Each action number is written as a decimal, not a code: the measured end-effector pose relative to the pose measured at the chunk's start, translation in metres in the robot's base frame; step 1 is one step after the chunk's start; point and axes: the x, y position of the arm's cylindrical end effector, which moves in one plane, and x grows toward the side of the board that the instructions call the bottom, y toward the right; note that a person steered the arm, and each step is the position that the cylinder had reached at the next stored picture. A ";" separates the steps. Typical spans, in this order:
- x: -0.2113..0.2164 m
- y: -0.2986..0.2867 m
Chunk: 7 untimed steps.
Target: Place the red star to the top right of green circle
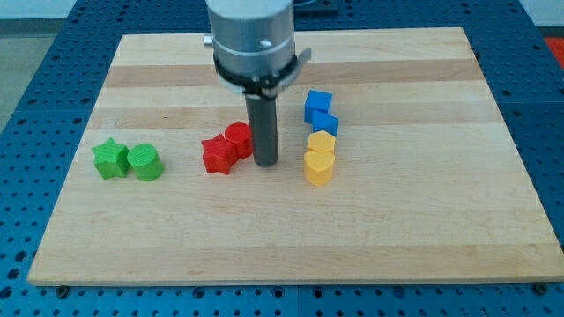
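The red star [218, 155] lies near the board's middle, touching a red round block [238, 139] at its upper right. The green circle [144, 163] sits at the view's left, touching a green star [110, 158] on its left. My tip [266, 163] stands just right of the red round block and right of the red star, close to both. The red star is well to the right of the green circle, at about the same height in the view.
Two blue blocks [319, 111] and two yellow blocks [320, 157] form a column right of my tip. The arm's grey body [254, 40] hangs over the board's top middle. The wooden board [423, 220] lies on a blue perforated table.
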 end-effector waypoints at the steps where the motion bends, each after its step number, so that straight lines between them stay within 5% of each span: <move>1: 0.000 -0.002; 7: 0.011 -0.085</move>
